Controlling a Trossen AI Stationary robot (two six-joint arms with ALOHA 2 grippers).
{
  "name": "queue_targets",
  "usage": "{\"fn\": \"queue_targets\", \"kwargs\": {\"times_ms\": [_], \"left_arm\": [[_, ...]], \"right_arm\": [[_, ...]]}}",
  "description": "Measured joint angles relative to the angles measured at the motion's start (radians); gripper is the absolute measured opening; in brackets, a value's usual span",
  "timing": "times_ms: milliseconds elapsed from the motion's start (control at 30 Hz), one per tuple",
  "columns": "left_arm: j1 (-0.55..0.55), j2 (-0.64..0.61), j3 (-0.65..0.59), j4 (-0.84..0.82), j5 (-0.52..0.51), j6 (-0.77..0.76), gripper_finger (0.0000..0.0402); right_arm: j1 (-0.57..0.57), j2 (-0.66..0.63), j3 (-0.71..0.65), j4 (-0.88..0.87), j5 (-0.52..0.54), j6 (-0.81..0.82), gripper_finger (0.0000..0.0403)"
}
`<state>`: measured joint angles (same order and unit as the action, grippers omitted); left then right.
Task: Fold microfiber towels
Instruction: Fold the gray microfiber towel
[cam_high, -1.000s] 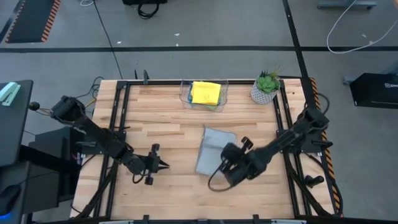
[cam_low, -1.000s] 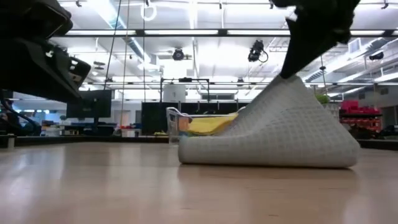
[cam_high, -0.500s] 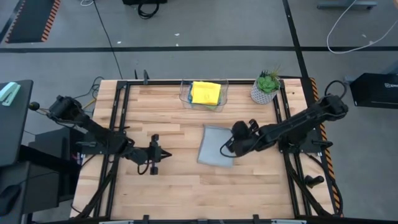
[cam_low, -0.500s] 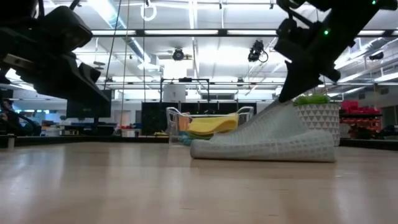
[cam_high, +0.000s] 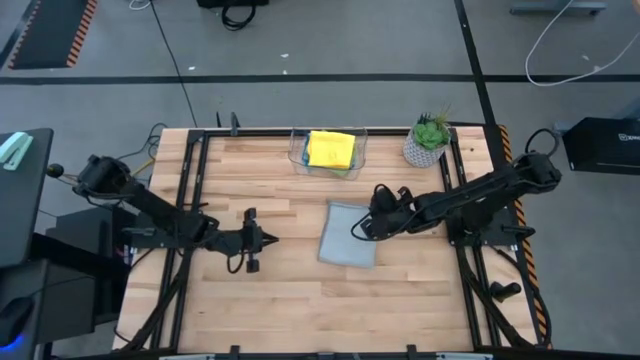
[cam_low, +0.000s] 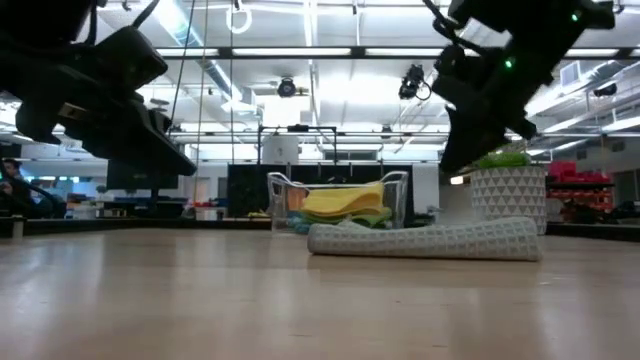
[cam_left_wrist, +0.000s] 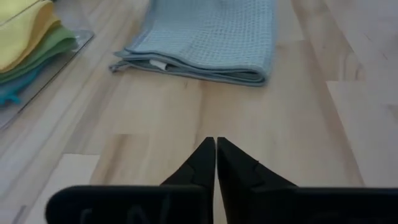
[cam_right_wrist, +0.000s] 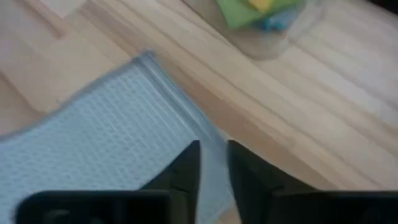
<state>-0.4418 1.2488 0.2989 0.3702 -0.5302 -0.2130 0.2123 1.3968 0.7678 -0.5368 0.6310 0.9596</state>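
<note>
Folded grey towel flat mid-counter. Right gripper above its right edge, jaws slightly apart, empty. Left gripper over bare wood nearby, jaws closed.

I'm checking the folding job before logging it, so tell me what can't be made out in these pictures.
- Clear plastic bin, high view: the yellow folded towel on top hides the cloths beneath.
- Same bin, left wrist view: the picture's edge cuts off the stack.
- Folded grey waffle-weave towel, high view: layer count cannot be told from above.
- Right gripper, high view: whether its tips touch the towel.
</note>
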Motion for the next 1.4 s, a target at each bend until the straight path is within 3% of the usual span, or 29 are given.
{"fn": "queue_targets", "kwargs": {"times_ms": [200,300,400,533,600,767,1100,1267,1400], "left_arm": [[0.062,0.000,0.000,0.005,0.066,0.026,0.0029],[0.101,0.000,0.000,0.005,0.110,0.041,0.0009],[0.138,0.001,0.000,0.023,0.153,0.053,0.0009],[0.174,0.001,0.000,0.060,0.217,0.112,0.0007],[0.196,0.001,0.000,0.081,0.251,0.134,0.0006],[0.259,0.003,0.000,0.096,0.300,0.148,0.0009],[0.295,0.064,0.001,0.156,0.335,0.148,0.0010],[0.300,0.064,0.000,0.165,0.335,0.150,0.0008],[0.300,0.089,0.025,0.171,0.347,0.203,0.0018]], "right_arm": [[-0.003,-0.039,0.117,-0.110,0.013,-0.102,0.0178],[0.002,-0.048,0.132,-0.101,0.011,-0.130,0.0192],[0.002,-0.019,0.056,0.042,-0.013,-0.131,0.0152],[-0.016,0.036,-0.084,0.352,-0.068,-0.179,0.0038],[-0.037,0.069,-0.148,0.508,-0.094,-0.205,0.0013],[-0.133,0.183,-0.232,0.792,-0.200,-0.268,0.0022],[-0.262,0.404,-0.186,1.027,-0.320,-0.458,0.0010],[-0.272,0.413,-0.138,1.006,-0.341,-0.547,0.0005],[-0.276,0.316,-0.087,0.902,-0.339,-0.620,0.0027]]}}
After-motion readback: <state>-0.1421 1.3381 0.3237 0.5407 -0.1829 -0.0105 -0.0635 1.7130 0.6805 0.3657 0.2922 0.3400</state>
